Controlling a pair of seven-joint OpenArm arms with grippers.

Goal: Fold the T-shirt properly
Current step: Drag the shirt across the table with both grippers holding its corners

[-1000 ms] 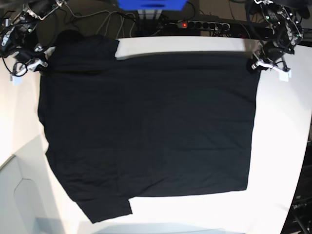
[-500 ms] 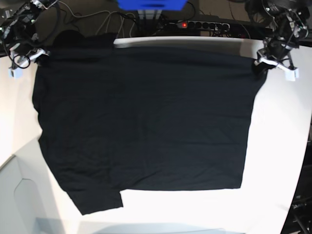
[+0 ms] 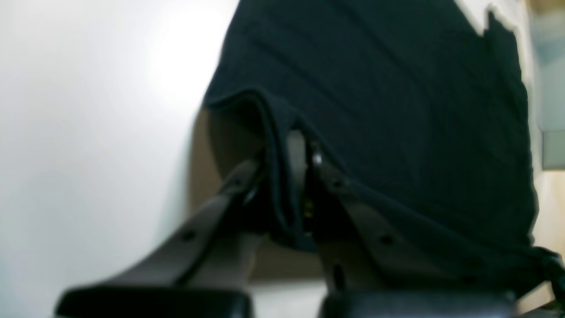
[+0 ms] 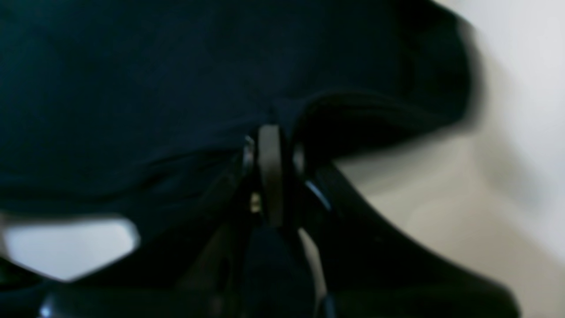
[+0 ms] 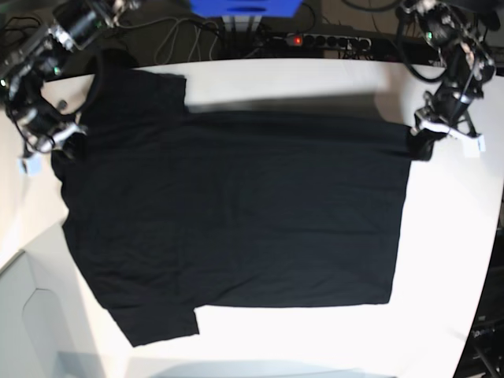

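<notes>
The black T-shirt (image 5: 236, 213) lies spread across the white table (image 5: 449, 260) with its far edge held up, plain side up; no purple patch or orange print shows. My left gripper (image 5: 429, 135) is shut on the shirt's far right corner; in the left wrist view the fingers (image 3: 304, 154) pinch a fold of the black cloth (image 3: 397, 110). My right gripper (image 5: 53, 143) is shut on the shirt's far left edge by the sleeve; the right wrist view shows its fingers (image 4: 269, 168) closed on the dark cloth (image 4: 176, 79).
A power strip (image 5: 323, 39) and cables lie behind the table's far edge, with a blue box (image 5: 244, 6) at the top. A grey panel (image 5: 31, 315) sits at the front left. Bare table shows right of the shirt and along the front edge.
Both grippers moved toward the front while holding the shirt. The far edge came up and forward with them.
</notes>
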